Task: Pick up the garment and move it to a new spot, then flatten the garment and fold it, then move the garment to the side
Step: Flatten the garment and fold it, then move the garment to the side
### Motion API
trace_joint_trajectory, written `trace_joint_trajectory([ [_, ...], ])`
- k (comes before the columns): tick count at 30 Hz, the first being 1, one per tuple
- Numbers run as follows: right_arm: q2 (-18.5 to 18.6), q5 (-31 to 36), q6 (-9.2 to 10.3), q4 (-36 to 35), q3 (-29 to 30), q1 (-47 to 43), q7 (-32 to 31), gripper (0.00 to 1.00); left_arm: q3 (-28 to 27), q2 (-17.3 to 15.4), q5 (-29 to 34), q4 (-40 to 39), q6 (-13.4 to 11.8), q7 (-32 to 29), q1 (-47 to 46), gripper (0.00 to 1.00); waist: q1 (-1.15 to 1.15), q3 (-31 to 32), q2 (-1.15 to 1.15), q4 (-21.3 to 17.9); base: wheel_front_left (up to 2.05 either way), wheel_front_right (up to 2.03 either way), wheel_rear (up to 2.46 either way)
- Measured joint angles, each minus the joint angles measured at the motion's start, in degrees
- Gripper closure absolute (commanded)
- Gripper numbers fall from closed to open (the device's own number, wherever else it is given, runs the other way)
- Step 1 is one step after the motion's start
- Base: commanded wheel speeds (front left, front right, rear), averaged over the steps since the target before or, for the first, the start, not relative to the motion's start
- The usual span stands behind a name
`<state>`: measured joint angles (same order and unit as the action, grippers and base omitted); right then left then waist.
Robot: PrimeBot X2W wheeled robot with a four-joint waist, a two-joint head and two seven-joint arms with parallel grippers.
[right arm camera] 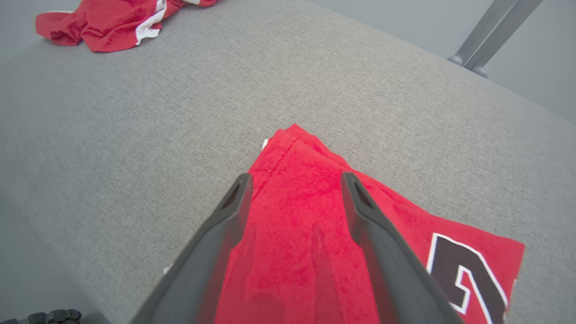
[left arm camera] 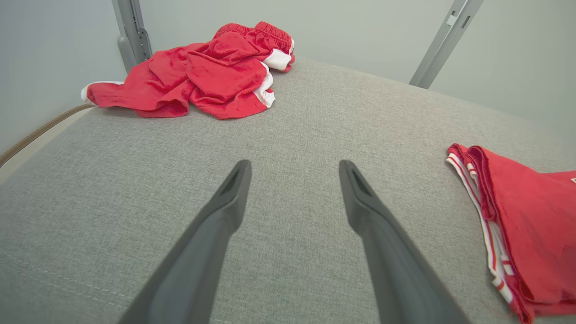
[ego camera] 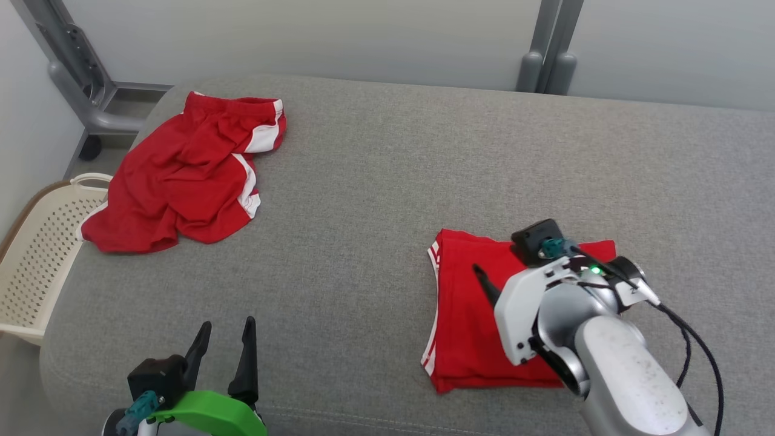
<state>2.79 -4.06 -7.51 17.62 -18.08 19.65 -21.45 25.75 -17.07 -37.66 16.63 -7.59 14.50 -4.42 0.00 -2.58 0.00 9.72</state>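
The garment is a red top with white side stripes, folded into a flat rectangle on the right of the grey cushioned surface. In the right wrist view the garment shows a black number with a white outline at its lower right. My right gripper hovers over the fold's middle, open, and its fingers are spread above the cloth with nothing pinched. My left gripper is open near the front left edge, over bare fabric. The folded garment's striped edge lies to its right.
Crumpled red shorts with white trim lie at the far left corner. A cream perforated basket stands off the left edge. Grey metal frame posts rise behind, before a pale wall.
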Motion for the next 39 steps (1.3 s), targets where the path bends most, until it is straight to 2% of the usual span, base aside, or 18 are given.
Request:
trace_joint_trajectory([
  [9, 0.08, 5.10, 0.00, -8.46, 15.67, -3.25, -8.90, 0.00, 0.10, -0.74, -0.04, -1.45, -0.48, -0.38, 0.60, 0.00, 0.00, 0.38, 0.00, -1.56, 0.00, 0.00, 0.00],
  [18, 0.04, 8.45, 0.01, -11.95, 25.49, -7.82, -14.78, 0.00, 0.60, -0.82, -0.12, -1.66, -0.47, -0.63, 0.52, 0.00, 0.00, -1.08, 0.00, -1.89, 0.00, 0.00, 0.00],
  [24, 0.04, 7.91, 0.01, -9.89, 27.83, -8.03, -14.05, 0.00, 0.96, -0.83, -0.14, -1.58, -0.21, -0.71, -0.11, 0.00, 0.00, -2.27, 0.00, -1.73, 0.00, 0.00, 0.00],
  [39, 0.01, 5.09, 0.00, -1.42, 28.10, -5.44, -12.54, 0.00, 1.29, -0.92, -0.01, -1.25, 0.08, -0.55, -2.13, 0.00, 0.00, -5.98, 0.00, -0.05, 0.00, 0.00, 0.00],
])
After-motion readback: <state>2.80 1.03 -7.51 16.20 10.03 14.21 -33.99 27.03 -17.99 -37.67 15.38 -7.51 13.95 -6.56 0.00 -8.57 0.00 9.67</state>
